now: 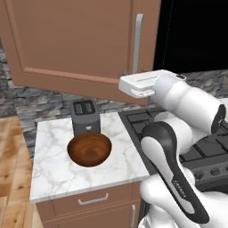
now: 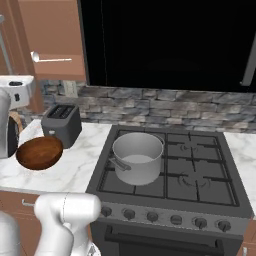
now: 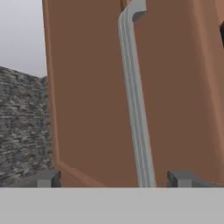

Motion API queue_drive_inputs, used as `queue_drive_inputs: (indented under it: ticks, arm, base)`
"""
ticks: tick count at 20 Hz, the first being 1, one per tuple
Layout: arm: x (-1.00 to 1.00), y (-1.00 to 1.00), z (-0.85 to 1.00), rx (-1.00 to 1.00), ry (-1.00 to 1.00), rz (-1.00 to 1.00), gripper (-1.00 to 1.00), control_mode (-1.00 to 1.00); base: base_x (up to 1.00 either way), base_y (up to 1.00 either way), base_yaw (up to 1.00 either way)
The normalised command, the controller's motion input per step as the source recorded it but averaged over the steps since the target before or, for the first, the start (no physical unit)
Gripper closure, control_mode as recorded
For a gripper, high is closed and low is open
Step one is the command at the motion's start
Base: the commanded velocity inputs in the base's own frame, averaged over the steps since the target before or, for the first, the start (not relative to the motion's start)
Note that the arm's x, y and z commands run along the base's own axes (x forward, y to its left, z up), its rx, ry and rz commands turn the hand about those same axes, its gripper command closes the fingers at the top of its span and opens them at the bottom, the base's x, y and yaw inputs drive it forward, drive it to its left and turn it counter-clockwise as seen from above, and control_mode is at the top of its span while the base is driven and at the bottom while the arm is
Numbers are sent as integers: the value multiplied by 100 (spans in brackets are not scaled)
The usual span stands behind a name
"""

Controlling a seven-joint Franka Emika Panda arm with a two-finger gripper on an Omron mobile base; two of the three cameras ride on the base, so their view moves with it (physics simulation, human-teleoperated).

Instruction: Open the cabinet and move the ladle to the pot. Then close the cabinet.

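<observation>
The gripper (image 3: 114,178) pointed at the cabinet (image 1: 75,40), and its two dark fingertips (image 3: 47,178) stood wide apart with nothing held between them. In the hand view the long silver handle (image 3: 135,100) ran up the brown door, and its lower end sat in the gap between the two tips. It was hard to tell if the tips touched the bar. In the left base view the white hand (image 1: 141,83) was up near the bottom of the handle (image 1: 138,42), close to the lower right corner of the door. The cabinet door looked open, swung out from the cabinet front. Below the hand lay a white marble counter (image 1: 53,169). A round dark wooden bowl (image 1: 89,149) sat on the counter, and a dark toaster (image 1: 85,115) stood just behind it, by the grey stone wall (image 1: 26,104). A drawer with a short silver handle (image 1: 93,200) was under the counter. To the right of the counter was a black stove (image 2: 170,170). The pot (image 2: 137,157) stood on the front left burner of the stove, well apart from the cabinet. It was silver, had no lid, and had a small handle on its left side. In the right base view a pale thing shaped like a ladle (image 2: 50,58) showed against the brown cabinet side, up and left of the toaster.
</observation>
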Motion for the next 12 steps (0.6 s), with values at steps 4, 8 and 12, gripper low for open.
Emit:
queue_drive_inputs:
  ticks: [4, 8, 12]
  arm:
    - [-63, -75, 8, 16, -8, 0, -100, -100]
    - [-60, -98, 9, 17, -6, 1, -100, -100]
    - [-41, -96, 13, 23, 0, 4, -100, -100]
  base:
    - [0, 0, 0]
    - [0, 0, 0]
    - [0, 0, 0]
